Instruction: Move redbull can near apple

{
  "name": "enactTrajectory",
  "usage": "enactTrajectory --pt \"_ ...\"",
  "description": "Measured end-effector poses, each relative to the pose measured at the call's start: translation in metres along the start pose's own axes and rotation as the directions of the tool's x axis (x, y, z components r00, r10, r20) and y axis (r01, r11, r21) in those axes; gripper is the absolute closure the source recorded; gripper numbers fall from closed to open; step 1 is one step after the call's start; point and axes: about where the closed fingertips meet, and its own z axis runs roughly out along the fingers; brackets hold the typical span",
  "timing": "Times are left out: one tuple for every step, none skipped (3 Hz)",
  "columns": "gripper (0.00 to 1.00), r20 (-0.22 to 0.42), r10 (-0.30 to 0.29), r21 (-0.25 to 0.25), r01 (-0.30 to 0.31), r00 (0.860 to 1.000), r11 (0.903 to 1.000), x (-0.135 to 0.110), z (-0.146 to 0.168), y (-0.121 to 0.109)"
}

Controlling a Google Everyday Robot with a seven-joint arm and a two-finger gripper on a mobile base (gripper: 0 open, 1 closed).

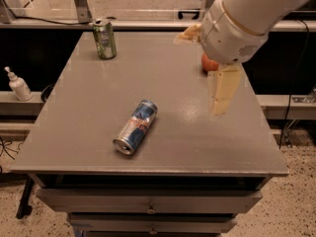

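Note:
The redbull can (136, 126) lies on its side on the grey table (89, 93), left of the middle towards the front, with its silver top facing the front left. The apple (208, 64) sits at the right side of the table, mostly hidden behind my arm. My gripper (200, 75) hangs above the table's right part, just in front of the apple and well to the right of the can. Its cream fingers (224, 90) are spread apart and hold nothing.
A wider green can (104, 38) stands upright at the table's back left. A white pump bottle (19, 84) stands on a lower ledge to the left. The table has drawers below its front edge, and a rail runs behind it.

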Motion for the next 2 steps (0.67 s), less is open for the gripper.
enactTrajectory --pt "0.0 0.111 -0.159 -0.073 0.168 0.981 0.9831 -0.021 0.034 -0.009" --pt "0.0 0.196 -0.275 -0.154 0.306 0.941 0.9395 -0.046 0.067 -0.006"
